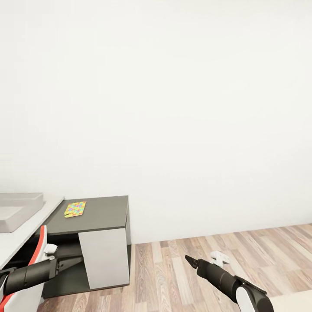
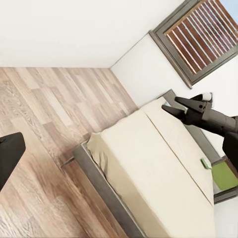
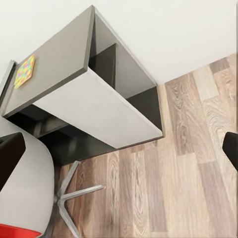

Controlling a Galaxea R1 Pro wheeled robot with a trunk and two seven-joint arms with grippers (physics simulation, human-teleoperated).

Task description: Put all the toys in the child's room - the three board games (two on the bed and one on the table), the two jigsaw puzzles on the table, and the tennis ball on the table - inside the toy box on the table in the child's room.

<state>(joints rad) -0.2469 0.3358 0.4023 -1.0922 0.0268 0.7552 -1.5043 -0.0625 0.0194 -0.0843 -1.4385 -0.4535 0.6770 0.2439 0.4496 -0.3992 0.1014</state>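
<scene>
A colourful jigsaw puzzle (image 1: 75, 209) lies flat on the dark grey table (image 1: 104, 214) at the lower left; it also shows on the table top as the puzzle (image 3: 25, 71). A light grey open box (image 1: 17, 209) stands on a white surface to the table's left. My left gripper (image 1: 74, 260) hangs open in front of the table's lower shelf, holding nothing. Over the wooden floor my right gripper (image 1: 189, 259) is open and empty, its fingers (image 3: 10, 154) wide apart. A flat green item (image 2: 225, 176) lies at the bed's far edge; I cannot tell what it is.
A white and red swivel chair (image 3: 29, 188) stands against the table by my left arm. A cream bed (image 2: 158, 168) on a grey frame sits under a window with blinds (image 2: 198, 39). Wooden floor (image 1: 173, 277) spreads to the right, below a bare white wall.
</scene>
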